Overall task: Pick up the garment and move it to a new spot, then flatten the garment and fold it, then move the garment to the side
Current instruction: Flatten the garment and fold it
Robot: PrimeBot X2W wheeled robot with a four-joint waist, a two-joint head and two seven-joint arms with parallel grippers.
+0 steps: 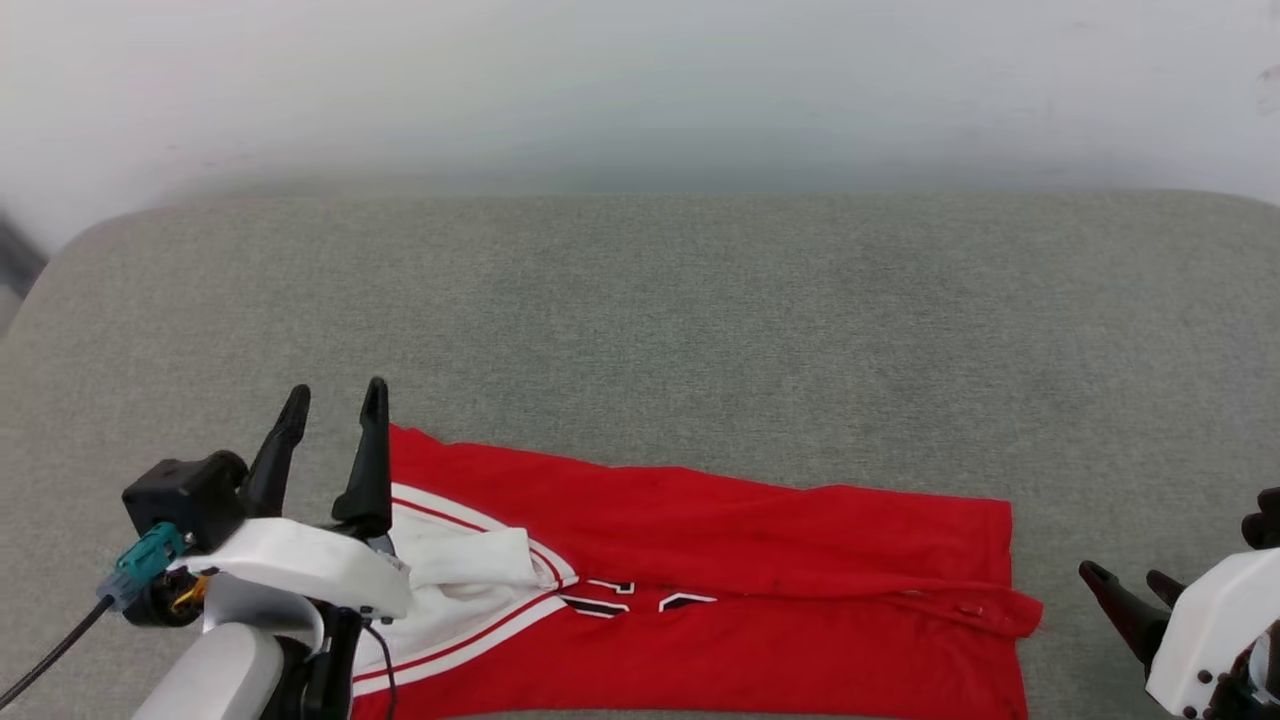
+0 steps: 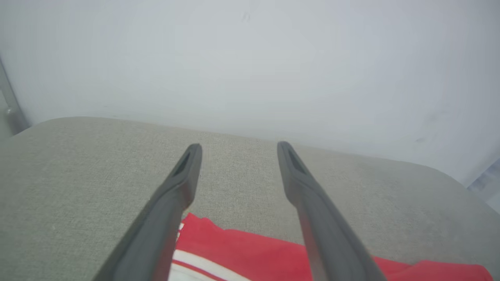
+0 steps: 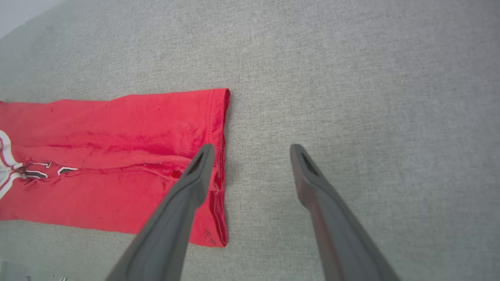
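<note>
garment [image 1: 750, 560]: folded into a long strip, lies flat at the near edge of grey padded surface [image 1: 640, 300] | left gripper [image 1: 337, 388]: fingers spread, holds nothing, over the sleeve end | right gripper [image 1: 1120, 572]: spread, empty, at hem [image 3: 218, 117] | head view gives white sleeve [image 1: 470, 560]; left wrist view gives pale wall [image 2: 250, 58]

surface: grey fabric-covered tabletop [image 1: 700, 300] | lying on it: red garment [image 1: 750, 520], flat, folded into a long strip | place: between left end effector [image 1: 337, 387] and right end effector [image 1: 1121, 573]
</note>
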